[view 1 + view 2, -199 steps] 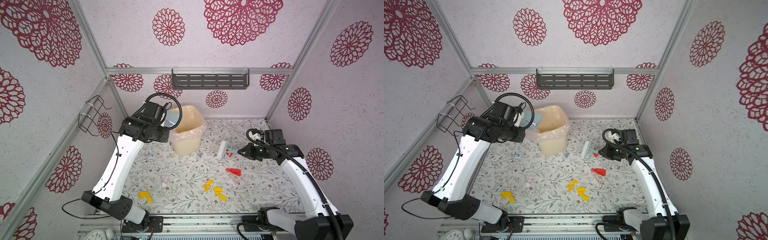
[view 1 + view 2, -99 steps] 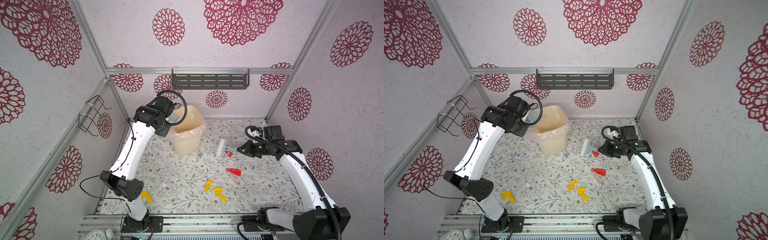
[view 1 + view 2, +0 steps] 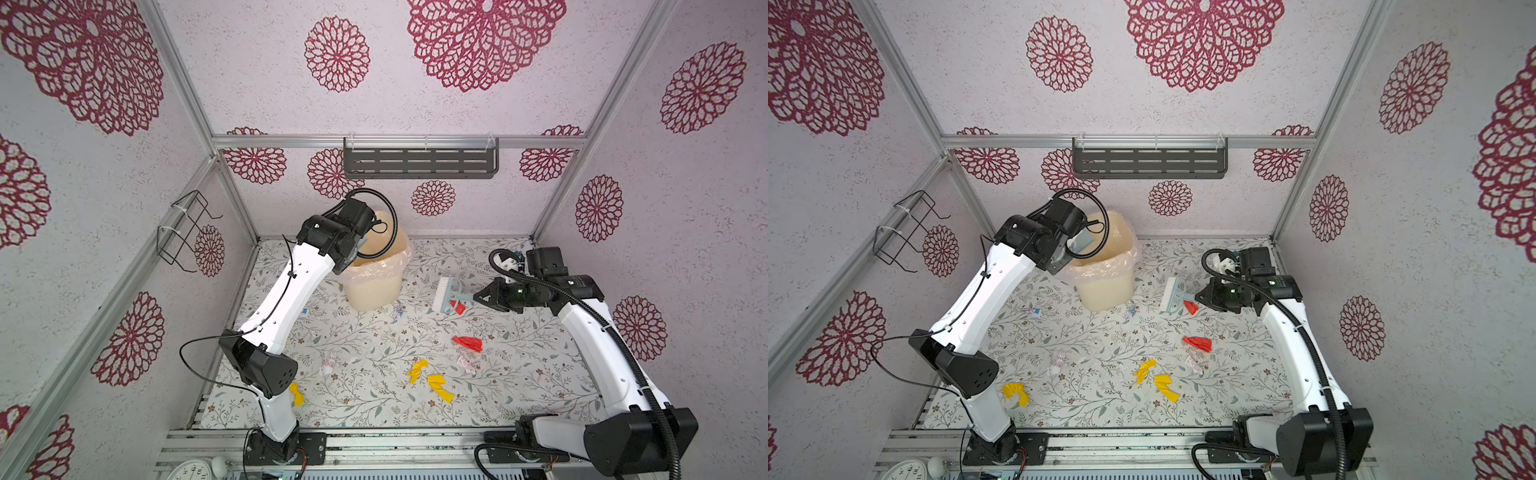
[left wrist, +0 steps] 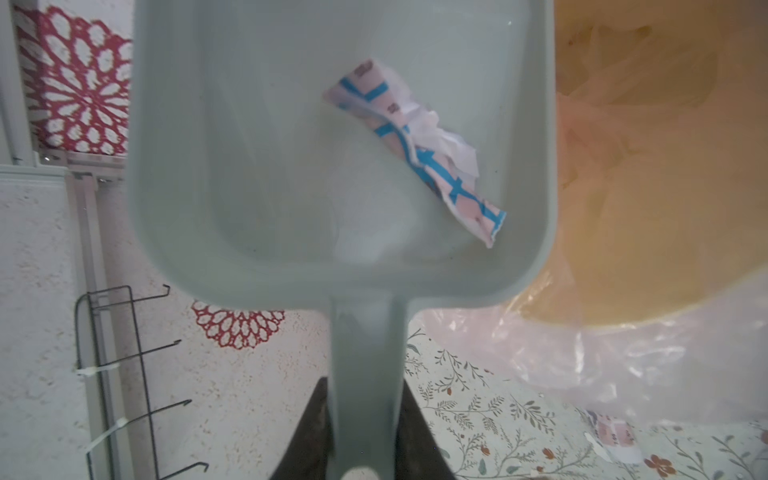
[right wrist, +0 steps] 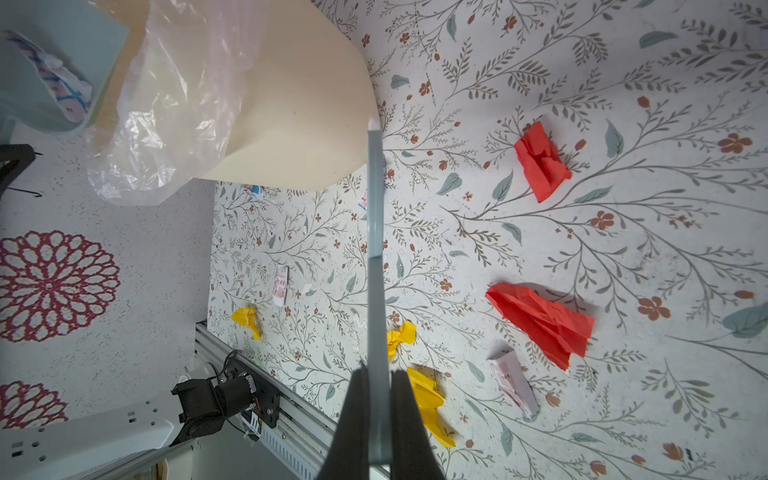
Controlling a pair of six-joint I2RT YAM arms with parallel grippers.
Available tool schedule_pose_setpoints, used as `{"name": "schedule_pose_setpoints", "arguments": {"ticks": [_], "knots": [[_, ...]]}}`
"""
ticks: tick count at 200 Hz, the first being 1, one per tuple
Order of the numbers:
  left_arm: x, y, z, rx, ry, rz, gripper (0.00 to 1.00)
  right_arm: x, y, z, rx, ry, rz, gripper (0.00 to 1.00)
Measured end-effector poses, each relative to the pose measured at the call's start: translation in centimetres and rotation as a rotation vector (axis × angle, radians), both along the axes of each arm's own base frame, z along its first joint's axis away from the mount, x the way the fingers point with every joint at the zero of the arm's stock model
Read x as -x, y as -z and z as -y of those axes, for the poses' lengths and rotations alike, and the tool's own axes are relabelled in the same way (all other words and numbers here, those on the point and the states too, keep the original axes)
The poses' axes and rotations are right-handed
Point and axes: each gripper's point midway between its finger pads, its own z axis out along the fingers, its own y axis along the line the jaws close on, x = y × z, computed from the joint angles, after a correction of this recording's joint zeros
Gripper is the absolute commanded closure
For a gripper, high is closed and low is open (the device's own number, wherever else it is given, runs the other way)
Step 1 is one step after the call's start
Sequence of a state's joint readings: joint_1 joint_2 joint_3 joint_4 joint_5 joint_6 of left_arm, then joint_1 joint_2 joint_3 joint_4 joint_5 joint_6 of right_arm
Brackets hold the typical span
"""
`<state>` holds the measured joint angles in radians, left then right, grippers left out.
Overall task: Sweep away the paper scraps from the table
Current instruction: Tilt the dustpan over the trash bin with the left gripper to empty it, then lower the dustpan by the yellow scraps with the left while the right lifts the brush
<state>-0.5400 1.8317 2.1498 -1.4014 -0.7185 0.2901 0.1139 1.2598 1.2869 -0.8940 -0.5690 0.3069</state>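
Yellow paper scraps [image 3: 417, 370] lie nearest the front rail of the table [image 3: 374, 401]: two close together near the middle and one yellow scrap [image 3: 296, 393] beside the left arm's lower link. Just behind them rest two pale pink scraps [image 3: 330, 360], well apart from each other, and a larger red scrap [image 3: 468, 343] on the right. Farther back, a smaller red scrap [image 3: 458, 307] sits just beside the brush [image 3: 444, 295], whose white bristles point toward the bin. The right gripper [image 5: 376, 415] is clamped tight on the brush's thin grey-blue handle, both fingers pressed against it in the right wrist view; whether the bristles touch the table I cannot tell. A few tiny printed bits lie near the foot of the cream bin [image 3: 374, 282], which stands toward the back wall with a clear plastic liner folded over its rim. Farthest back, the left gripper [image 4: 365, 436] grips the handle of the pale blue dustpan [image 4: 291, 166], its jaws closed on either side of it. The pan is raised at the bin's rim, partly over the opening, and one crumpled pink scrap with blue lines [image 4: 415, 158] lies inside the pan.
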Motion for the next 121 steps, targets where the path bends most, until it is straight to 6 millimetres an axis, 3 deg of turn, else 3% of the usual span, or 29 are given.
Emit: {"name": "schedule_pose_setpoints", "arguments": {"ticks": [68, 121], "knots": [[-1.5, -0.3, 2.1, -0.273, 0.131, 0.046, 1.00, 0.0, 0.2, -0.2, -0.005, -0.006, -0.012, 1.00], [-2.0, 0.5, 1.7, -0.377, 0.144, 0.037, 1.00, 0.0, 0.2, -0.2, -0.004, -0.009, -0.013, 1.00]]}}
